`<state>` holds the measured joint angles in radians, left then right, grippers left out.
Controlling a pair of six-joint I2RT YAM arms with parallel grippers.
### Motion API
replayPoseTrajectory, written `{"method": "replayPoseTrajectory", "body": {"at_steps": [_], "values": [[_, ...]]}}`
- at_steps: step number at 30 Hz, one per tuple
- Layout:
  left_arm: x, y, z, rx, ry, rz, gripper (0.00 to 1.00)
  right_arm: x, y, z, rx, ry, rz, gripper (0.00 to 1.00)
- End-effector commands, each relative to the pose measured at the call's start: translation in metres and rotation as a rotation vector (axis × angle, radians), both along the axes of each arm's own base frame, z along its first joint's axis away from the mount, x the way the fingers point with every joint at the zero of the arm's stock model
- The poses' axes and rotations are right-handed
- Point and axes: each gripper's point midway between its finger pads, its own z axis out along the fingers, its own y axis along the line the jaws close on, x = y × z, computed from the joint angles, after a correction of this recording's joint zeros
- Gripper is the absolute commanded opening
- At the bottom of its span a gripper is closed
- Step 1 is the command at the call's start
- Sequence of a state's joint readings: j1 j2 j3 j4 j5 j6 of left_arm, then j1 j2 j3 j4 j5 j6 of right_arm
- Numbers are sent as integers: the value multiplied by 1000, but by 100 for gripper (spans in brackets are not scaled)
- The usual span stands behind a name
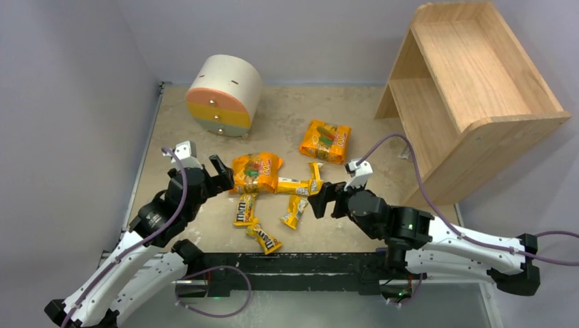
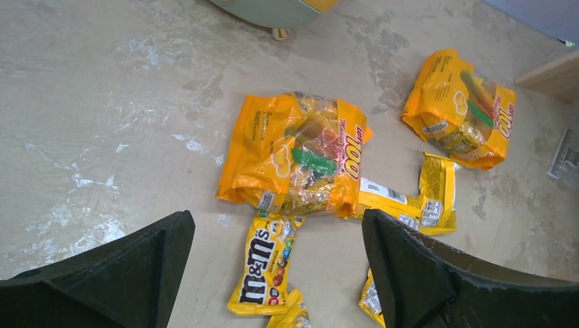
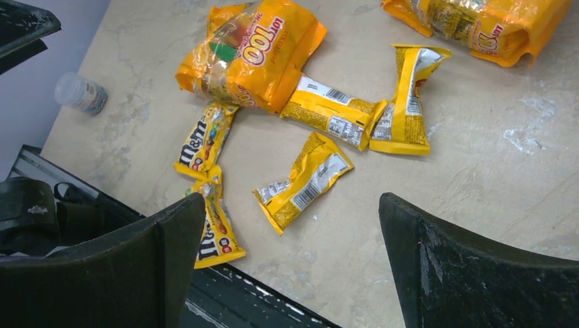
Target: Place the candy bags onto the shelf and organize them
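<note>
Two glossy orange candy bags lie on the table: one just right of my left gripper, one farther back. Several yellow M&M's packets are scattered round the nearer bag. The wood shelf stands at the back right, and nothing shows on it. My left gripper is open and empty above the table, just left of the nearer bag. My right gripper is open and empty over a face-down packet; in the top view it sits right of the packets.
A round cream cabinet with coloured drawers stands at the back left. A small clear bottle lies near the table's left side. The black front rail runs along the near edge. Purple cables loop over both arms.
</note>
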<state>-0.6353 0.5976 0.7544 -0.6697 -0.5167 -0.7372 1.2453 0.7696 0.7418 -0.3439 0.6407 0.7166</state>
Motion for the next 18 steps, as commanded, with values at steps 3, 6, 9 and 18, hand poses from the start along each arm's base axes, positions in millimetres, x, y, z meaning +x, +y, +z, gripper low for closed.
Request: {"method": "replayPoseTrajectory", "body": {"at_steps": [3,6,9,18], "values": [[-4,-8,-4,-17,9,-51,100,1,-6,12,115,-46,-19,99],[-6,-9,-8,-26,22,-57,100,-1,-9,10,117,-46,-15,99],[-7,-9,-6,-27,21,-63,100,-1,-10,8,107,-40,-15,99],[-6,-16,0,-57,-44,-110,100,6,-9,3,68,-43,-58,99]]}}
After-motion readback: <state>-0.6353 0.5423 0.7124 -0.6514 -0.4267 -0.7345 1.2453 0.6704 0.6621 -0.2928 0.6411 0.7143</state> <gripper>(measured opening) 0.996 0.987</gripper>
